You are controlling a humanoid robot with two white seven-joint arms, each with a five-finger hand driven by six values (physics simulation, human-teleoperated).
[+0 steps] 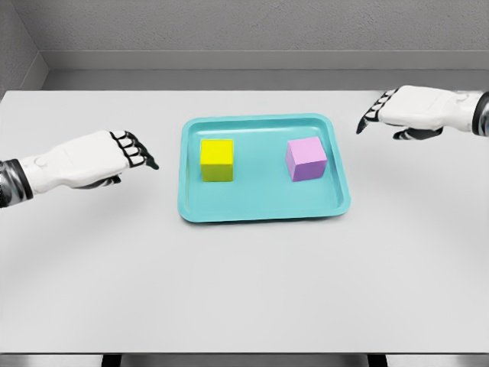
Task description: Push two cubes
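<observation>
bench (244, 290) bare in front of tray (263, 210) | yellow cube (217, 160) and pink cube (306, 159) sat inside tray, untouched | left hand (114, 157) and right hand (390, 111) flanked tray, fingers loosely spread, empty | step: approach; next move likely required reaching inward over tray rim

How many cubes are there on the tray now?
2. The yellow cube sits in the left half of the teal tray; the pink cube sits in the right half. Nothing seems to hide another.

The teal tray (260, 214) looks like smooth plastic with a soft sheen. The yellow cube (217, 160) and pink cube (306, 159) are smooth and matt. The grey bench (244, 283) is smooth, matt. Each robot hand has a glossy white shell.
</observation>
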